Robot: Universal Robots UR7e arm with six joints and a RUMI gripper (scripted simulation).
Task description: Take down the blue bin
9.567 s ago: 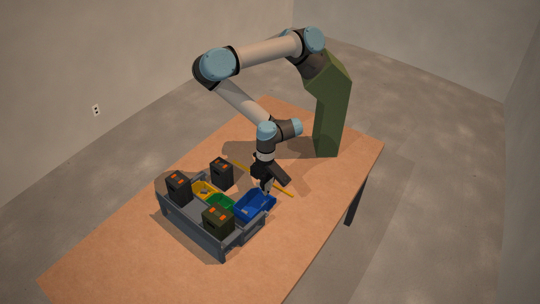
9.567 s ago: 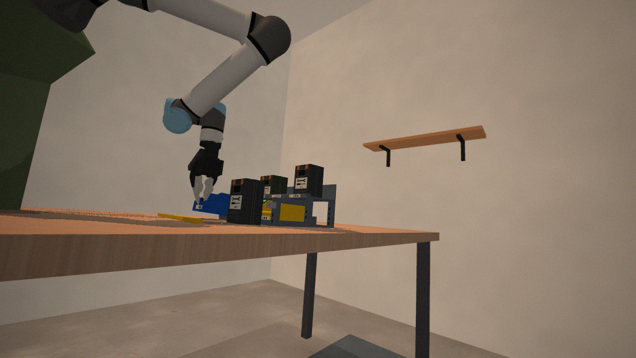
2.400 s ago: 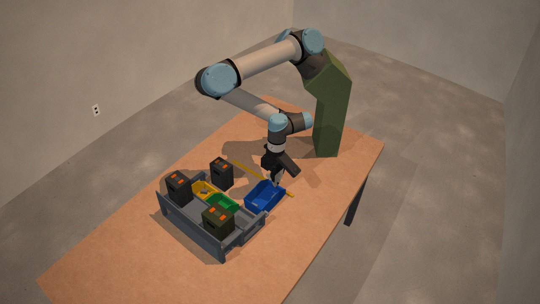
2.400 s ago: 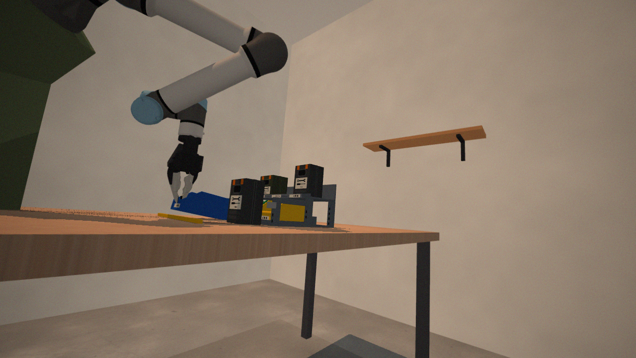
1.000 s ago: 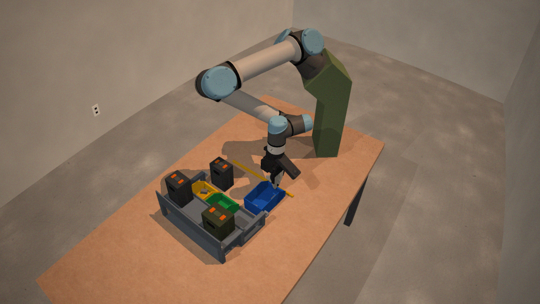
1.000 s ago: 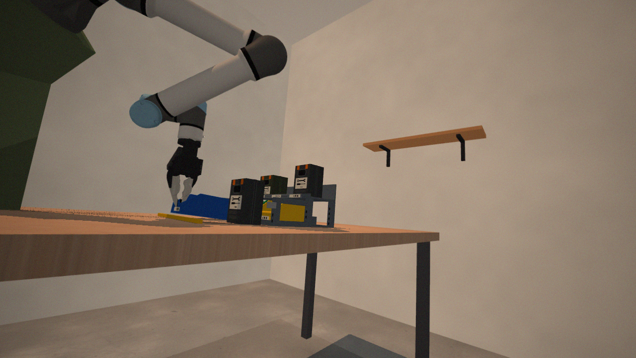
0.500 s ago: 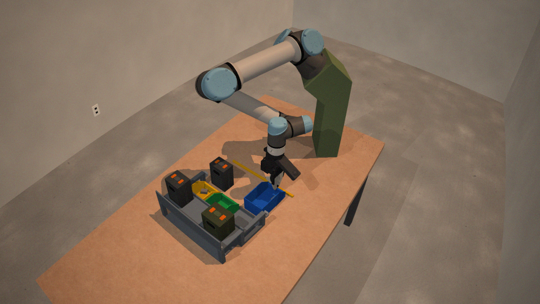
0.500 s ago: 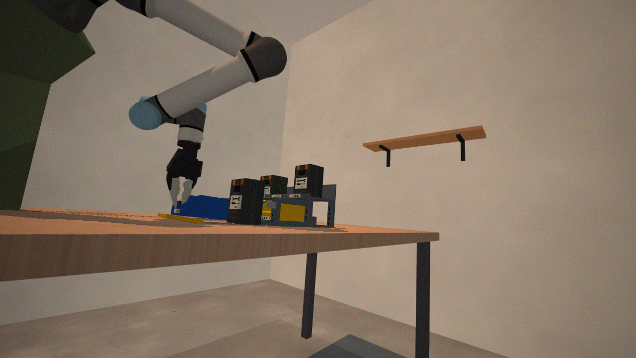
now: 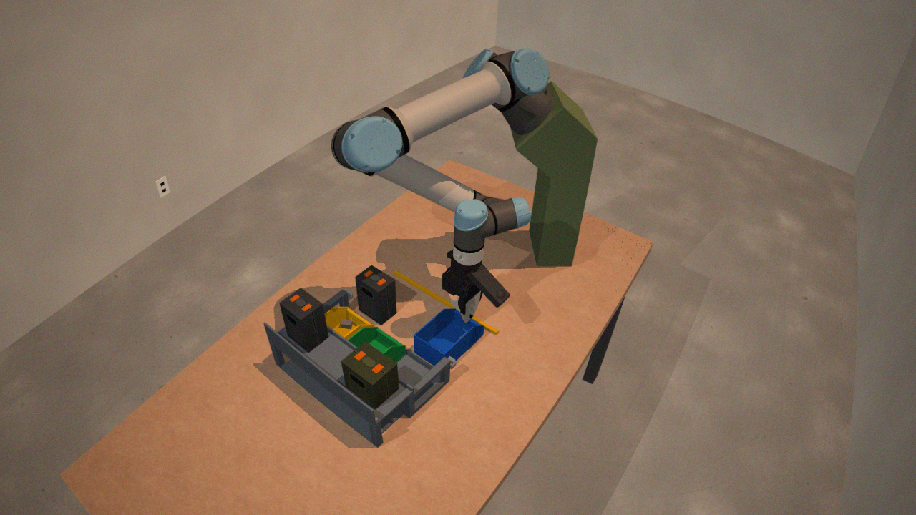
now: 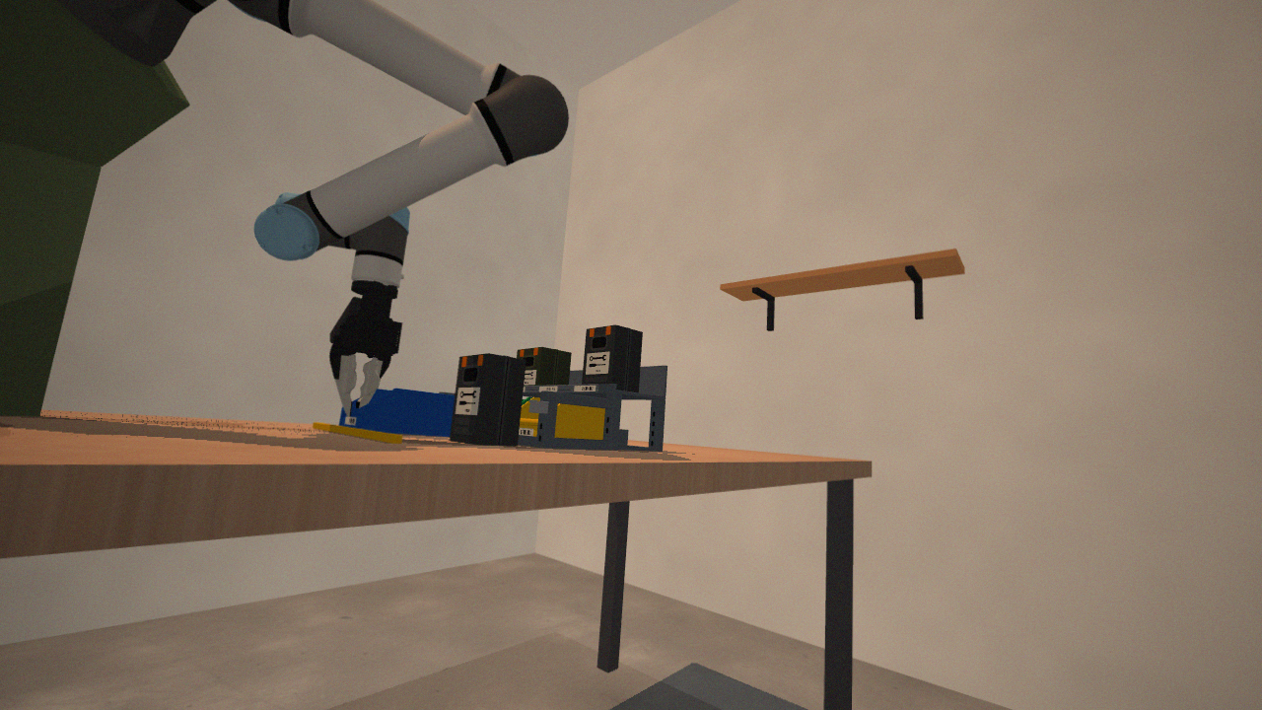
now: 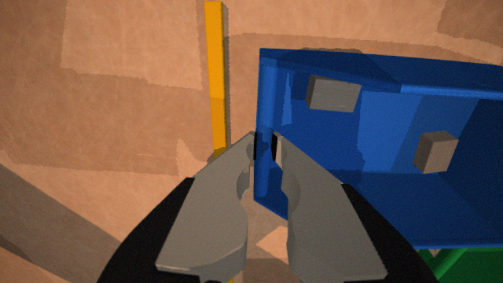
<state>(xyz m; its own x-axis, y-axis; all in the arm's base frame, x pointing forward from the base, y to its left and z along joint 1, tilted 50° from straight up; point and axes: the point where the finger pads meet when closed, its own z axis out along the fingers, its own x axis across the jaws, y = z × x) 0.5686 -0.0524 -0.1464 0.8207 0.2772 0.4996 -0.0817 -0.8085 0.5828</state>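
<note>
The blue open bin is upright and low over the table, just off the right end of the grey shelf rack. I cannot tell whether it touches the table top. Two grey block parts lie inside it. My gripper points down and is shut on the bin's end wall, one finger inside and one outside.
A thin yellow strip lies on the table right beside the bin. A green bin, a yellow bin and dark boxes stand at the rack. The green pedestal stands behind.
</note>
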